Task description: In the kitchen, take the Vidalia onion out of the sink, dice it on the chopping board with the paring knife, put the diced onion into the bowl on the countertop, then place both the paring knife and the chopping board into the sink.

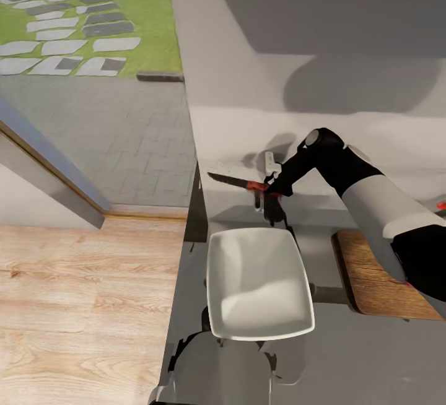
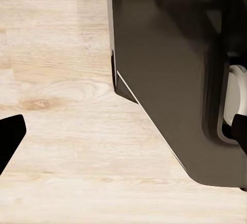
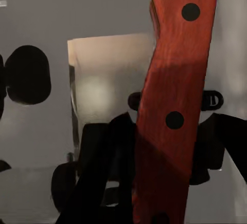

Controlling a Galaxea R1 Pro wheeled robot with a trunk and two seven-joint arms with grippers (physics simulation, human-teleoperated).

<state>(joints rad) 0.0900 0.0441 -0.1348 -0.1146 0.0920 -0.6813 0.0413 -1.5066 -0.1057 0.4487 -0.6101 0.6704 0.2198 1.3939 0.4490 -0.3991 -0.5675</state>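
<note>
My right gripper point(image 1: 267, 189) is shut on the paring knife point(image 1: 238, 182) by its red handle point(image 3: 172, 106). The dark blade points left, held in the air above the counter just beyond the white bowl point(image 1: 259, 284). The bowl's inside looks bare. To the bowl's right the wooden chopping board point(image 1: 371, 281) lies on the countertop, partly behind my right forearm. In the left wrist view my left gripper point(image 2: 126, 136) is open, its dark fingertips point(image 2: 10, 139) far apart, hanging low over the wooden floor beside a dark cabinet side point(image 2: 170, 80).
A small white faucet-like fixture point(image 1: 269, 160) stands just behind the knife hand. The grey countertop point(image 1: 371, 355) runs to the right and toward me. To the left lie wooden floor point(image 1: 80, 306), an open doorway and an outdoor patio with grass.
</note>
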